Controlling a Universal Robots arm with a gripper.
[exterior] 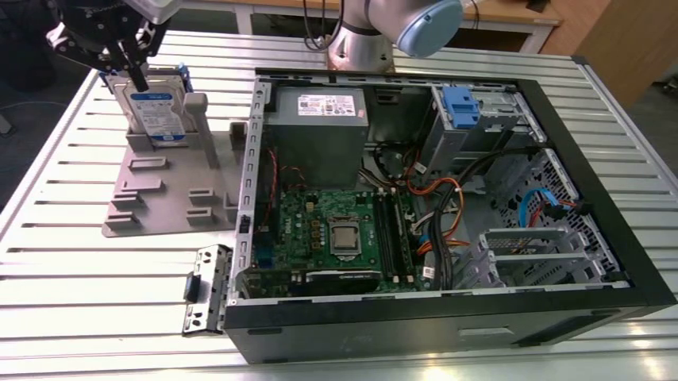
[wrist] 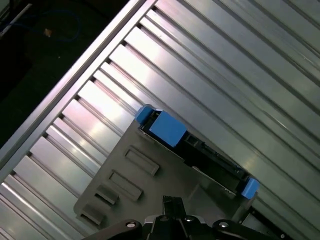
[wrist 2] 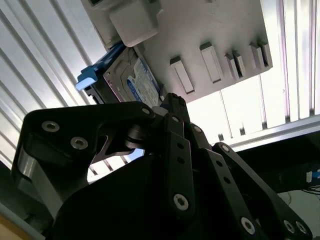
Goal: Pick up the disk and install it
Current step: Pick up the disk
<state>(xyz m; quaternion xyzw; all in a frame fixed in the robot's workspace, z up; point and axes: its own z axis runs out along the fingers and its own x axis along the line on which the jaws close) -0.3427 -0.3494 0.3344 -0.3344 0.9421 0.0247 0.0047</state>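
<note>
An open desktop computer case (exterior: 445, 321) lies on its side on a slatted aluminium table (exterior: 95, 317), seen from above in the exterior view; toward the exterior view's left, apart from the case, a grey plastic fixture plate (exterior: 159, 198) with several raised slots rests on the table; the disk (exterior: 157, 111), a silver hard drive with a blue-and-white label, stands upright on its edge in the far slot of that plate, its labelled face turned toward the camera; the black gripper (exterior: 136, 78) hangs directly over the disk and reaches down to its upper edge, with one dark part in front of the label; the gripper is fully shut and not clamped on the disk; the grey robot arm (exterior: 392, 28) rises beyond the case; inside the case, a grey power-supply box (exterior: 317, 135) sits beside a green motherboard (exterior: 317, 230), and a metal drive cage with a blue tab (exterior: 466, 119) stands toward the exterior view's right; a small metal bracket (exterior: 206, 290) lies on the table just beside the case's near corner; in the first wrist view, the disk's dark upper edge runs between its blue rails (wrist: 167, 129); in the second wrist view, the label shows beyond the gripper's black linkage.
</note>
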